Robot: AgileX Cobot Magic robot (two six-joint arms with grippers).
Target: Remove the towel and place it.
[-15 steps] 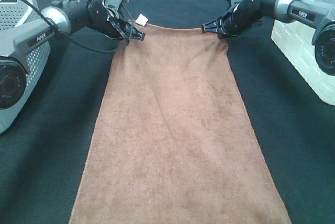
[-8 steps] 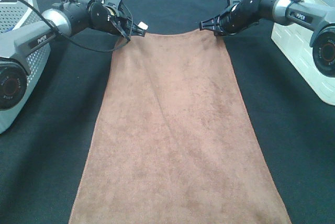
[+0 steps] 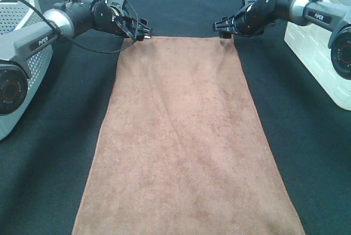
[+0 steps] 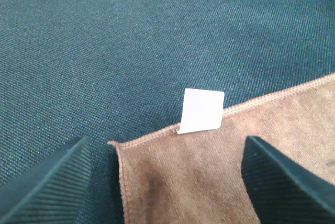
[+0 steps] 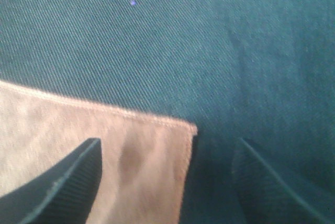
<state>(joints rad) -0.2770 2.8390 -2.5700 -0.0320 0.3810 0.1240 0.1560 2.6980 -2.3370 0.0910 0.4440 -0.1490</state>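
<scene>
The brown towel point(image 3: 186, 136) lies flat and lengthwise on the black tabletop, running out of the near edge of the exterior view. My left gripper point(image 3: 141, 33) hovers at its far left corner, fingers apart. The left wrist view shows that corner point(image 4: 209, 171) with its white tag point(image 4: 201, 110) lying between the spread fingers of the left gripper point(image 4: 165, 145), untouched. My right gripper point(image 3: 222, 29) hovers at the far right corner. In the right wrist view the towel corner point(image 5: 78, 130) rests on the table between the spread fingers of the right gripper point(image 5: 168, 143).
A white perforated basket point(image 3: 22, 4) stands at the far left. A white box point(image 3: 312, 32) stands at the far right. Black cloth point(image 3: 55, 136) covers the table on both sides of the towel.
Both grippers went from shut on the towel's far corners to open. The raised far edge dropped and now lies straight and flat on the table.
</scene>
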